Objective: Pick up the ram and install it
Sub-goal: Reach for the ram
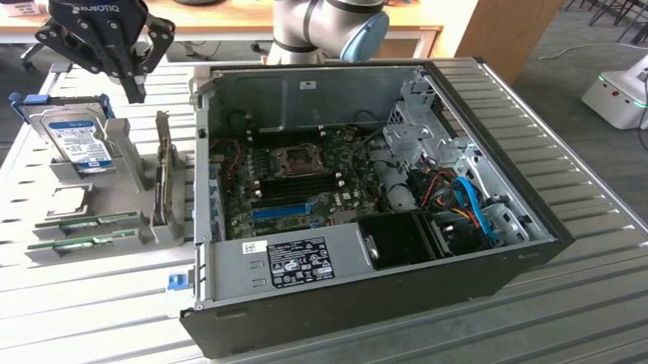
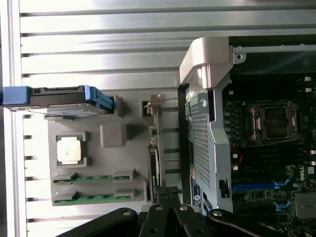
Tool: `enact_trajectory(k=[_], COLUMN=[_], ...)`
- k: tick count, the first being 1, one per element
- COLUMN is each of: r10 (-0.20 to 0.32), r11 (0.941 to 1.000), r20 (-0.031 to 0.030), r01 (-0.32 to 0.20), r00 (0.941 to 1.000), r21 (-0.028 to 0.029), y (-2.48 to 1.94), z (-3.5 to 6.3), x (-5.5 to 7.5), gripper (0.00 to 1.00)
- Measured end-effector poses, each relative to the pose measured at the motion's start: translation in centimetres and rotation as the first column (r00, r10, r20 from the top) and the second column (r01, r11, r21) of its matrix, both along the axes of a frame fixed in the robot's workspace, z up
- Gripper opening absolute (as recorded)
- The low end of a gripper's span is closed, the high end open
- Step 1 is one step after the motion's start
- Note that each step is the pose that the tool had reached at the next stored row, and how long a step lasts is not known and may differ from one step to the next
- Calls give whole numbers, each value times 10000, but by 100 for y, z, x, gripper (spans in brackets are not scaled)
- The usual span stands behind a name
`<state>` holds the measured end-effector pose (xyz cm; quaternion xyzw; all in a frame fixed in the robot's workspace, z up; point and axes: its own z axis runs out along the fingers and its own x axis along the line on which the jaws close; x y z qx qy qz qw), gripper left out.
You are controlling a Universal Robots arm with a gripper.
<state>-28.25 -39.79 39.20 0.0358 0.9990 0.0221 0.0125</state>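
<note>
- Black gripper [image 2: 168, 191] right under the wrist lens, fingers pressed tip to tip with nothing between them. In the exterior view it [image 1: 133, 94] hangs high above the far end of the parts holder, on that view's left.
- Below it, a grey moulded parts holder [image 1: 61, 256] sits on the slatted metal table [image 1: 567, 303]. Each component gets its own pocket, so every one offers a clean grip.
- At the holder's far end, a silver hard drive with blue rails [image 1: 81, 140] stands on edge in a cradle.
- Midway along, a square silver processor chip [image 1: 66, 199] lies flat in a recess.
- At the holder's near edge is our target: two long, thin green sticks, the rear ram stick [image 1: 96, 222] and the front ram stick [image 1: 86, 244]. Each seems to be set on edge in a groove, its top edge free for a pinch. Neither is lifted yet, and the gripper is well apart from both.
- Along the holder's edge beside the computer, a slim expansion card [image 1: 162, 182] stands upright.
- Next comes the open black tower case [image 1: 405, 303], lying on its side so the green motherboard [image 1: 339, 199] faces up.
- Inside, black memory slots [image 1: 299, 186] lie beside the bare processor socket [image 1: 300, 159], open from above. I judge a stick belongs there, not in the long blue expansion slot [image 1: 281, 210].
</note>
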Motion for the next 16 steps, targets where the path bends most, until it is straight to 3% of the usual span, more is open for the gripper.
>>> enact_trajectory(k=[16], r10=[1], r11=[10000], r20=[0], r01=[-1], r00=[10000], r21=[-1], y=[0], z=[-3], x=[-225], gripper=[11])
